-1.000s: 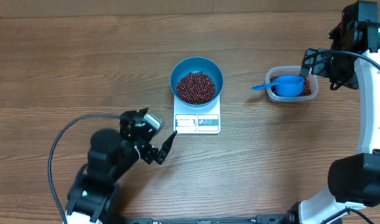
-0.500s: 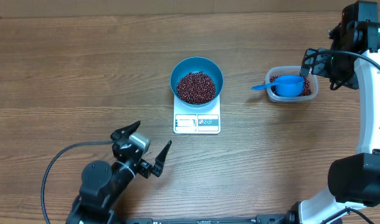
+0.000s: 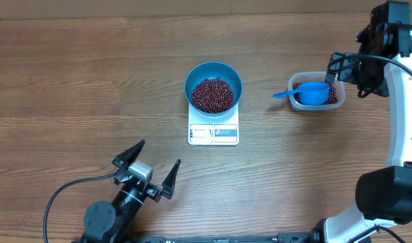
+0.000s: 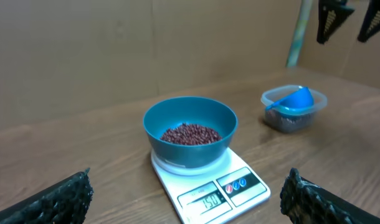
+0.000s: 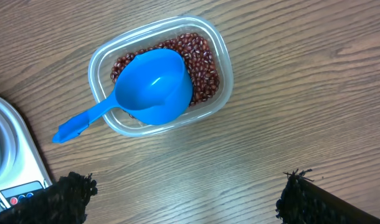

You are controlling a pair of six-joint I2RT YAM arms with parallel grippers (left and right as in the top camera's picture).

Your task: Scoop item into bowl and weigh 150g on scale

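The teal bowl (image 3: pixel 213 70) stands on the white scale (image 3: pixel 213 132) at mid-table, holding a mound of red-brown beans (image 3: pixel 213 94). In the left wrist view the bowl (image 4: pixel 190 146) sits on the scale (image 4: pixel 240 168), whose display reads 150. My left gripper (image 3: pixel 155 164) is open and empty near the front edge, well short of the scale. My right gripper (image 3: pixel 346 75) hangs open and empty above the clear tub (image 3: pixel 338 100), touching nothing.
A blue scoop (image 5: pixel 154 87) lies in the clear tub (image 5: pixel 221 68) on more beans (image 5: pixel 202 62), its handle sticking out to the left toward the scale. Bare wooden tabletop (image 3: pixel 71 81) surrounds everything. The right arm's white forearm reaches in along the right edge.
My left arm has drawn back from the scale's front left corner toward the table's front edge, still open. The right arm, bowl and scoop have not moved.
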